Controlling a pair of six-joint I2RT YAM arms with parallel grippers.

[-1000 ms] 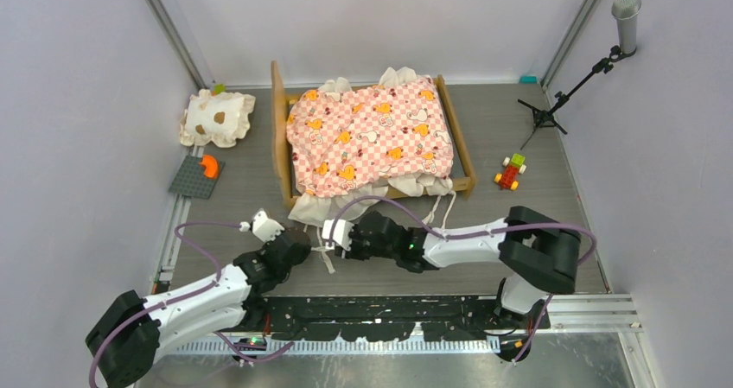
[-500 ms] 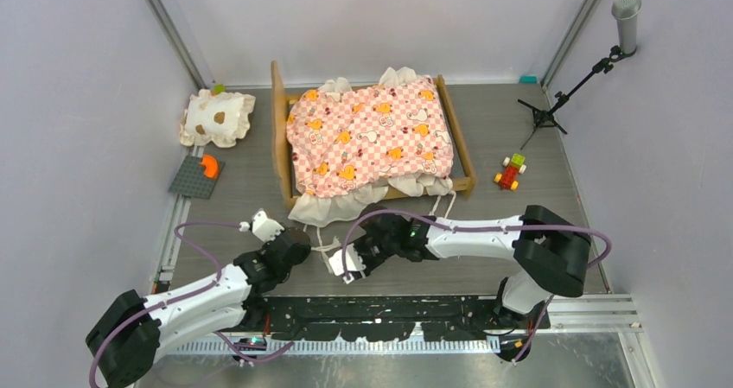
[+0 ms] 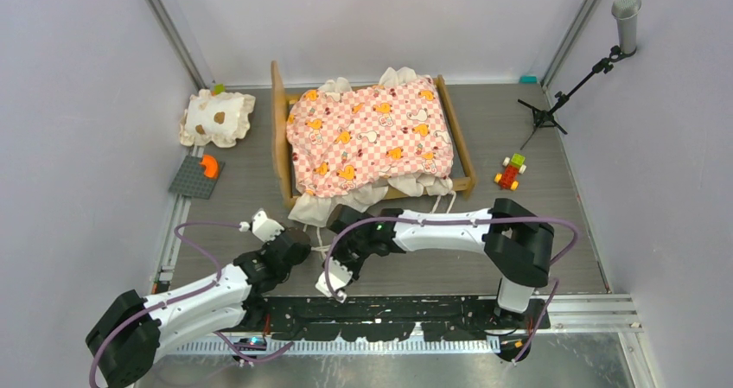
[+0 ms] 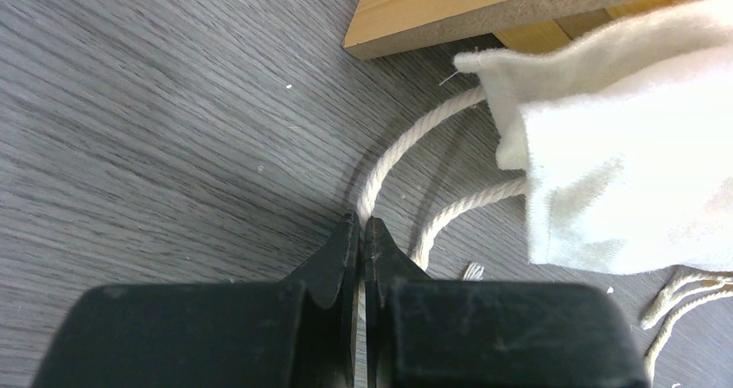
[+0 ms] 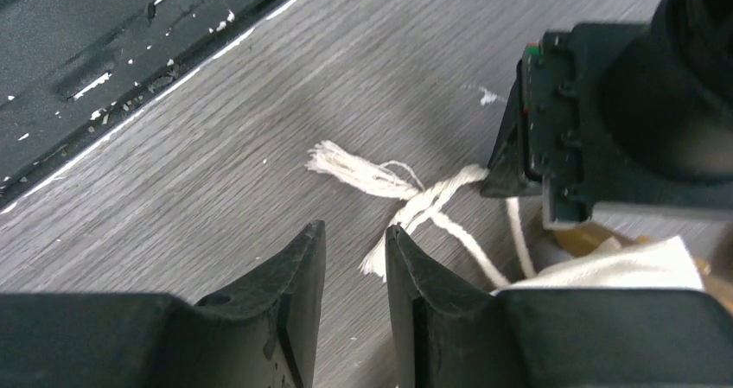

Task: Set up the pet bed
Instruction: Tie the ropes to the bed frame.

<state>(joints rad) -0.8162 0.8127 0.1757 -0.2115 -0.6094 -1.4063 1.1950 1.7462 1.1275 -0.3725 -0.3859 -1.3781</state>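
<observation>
The pet bed [image 3: 278, 129] stands at the back middle, its pink checkered mattress [image 3: 372, 137] lying in the wood frame with the cream ruffle [image 4: 622, 163] spilling over the near left corner. Cream tie cords [image 4: 406, 142] trail from the ruffle onto the floor. My left gripper [image 4: 361, 224] is shut on one cord, just in front of the frame's corner [image 4: 449, 8]. My right gripper [image 5: 354, 228] is open and low over the floor, with nothing between its fingers. The frayed cord ends [image 5: 363, 172] lie just beyond its tips, beside my left gripper [image 5: 497, 176].
A cream spotted pillow [image 3: 216, 116] lies at the back left, with a grey baseplate [image 3: 190, 179] in front of it. Toy bricks [image 3: 512, 172] sit right of the bed. A microphone stand [image 3: 570, 85] is at the back right. The black base rail [image 5: 104, 51] runs close by.
My right gripper has swung from beside the bed's near corner toward the near edge, its jaws narrowing a little. The left gripper has stayed put on the cord.
</observation>
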